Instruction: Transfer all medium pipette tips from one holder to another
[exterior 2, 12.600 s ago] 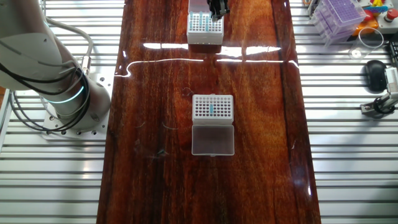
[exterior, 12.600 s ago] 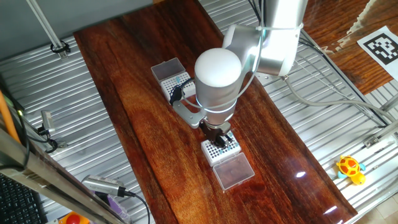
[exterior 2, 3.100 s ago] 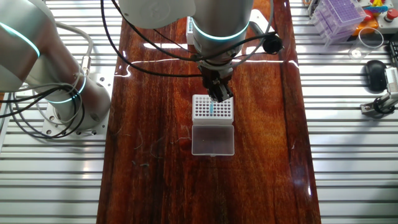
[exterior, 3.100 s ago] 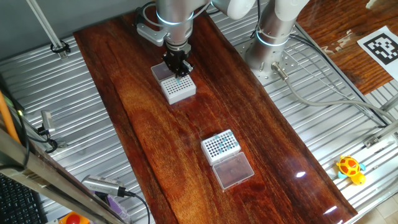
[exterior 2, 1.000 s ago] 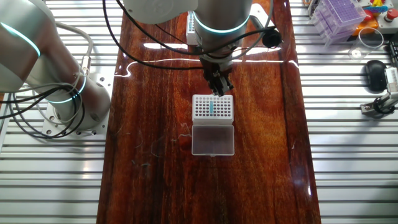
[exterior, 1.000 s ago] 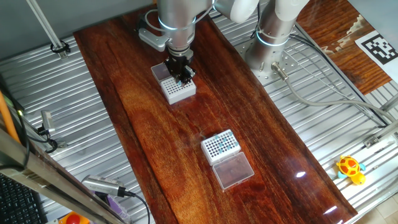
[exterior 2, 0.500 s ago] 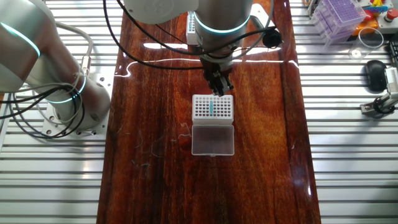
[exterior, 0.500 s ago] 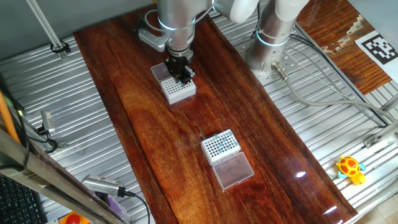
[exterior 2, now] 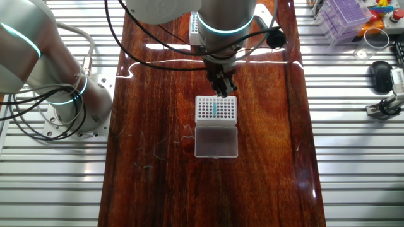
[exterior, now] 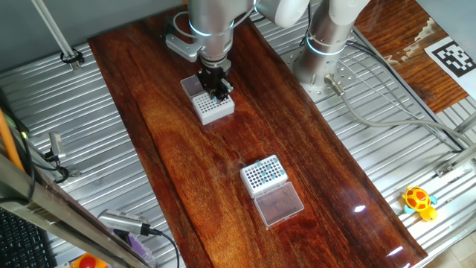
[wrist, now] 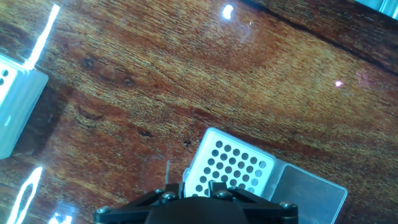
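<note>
While I look down through the hand view, the black body of the pincer fills the bottom edge and hides its own fingertips, so I cannot tell from any view whether it is clenched on a tip or has let go; from the side the two fingers look close together. It hangs upright just over the far edge of the white rack, and I judge that posture is chosen so a slim cone can travel straight along its hole without jamming. A short column of medium pipette tips stands in the middle of that rack's grid, teal against white, with open holes all around. The rack's clear lid lies folded flat beside it on the surface, which I take to be deliberate, keeping the grid open from above. Farther along the same dark wood sits the second rack with its own lid laid open; its holes read as dark dots, too small for me to say which are filled. Both racks lie well apart along the middle of the surface, probably so each run between them stays one simple line.
</note>
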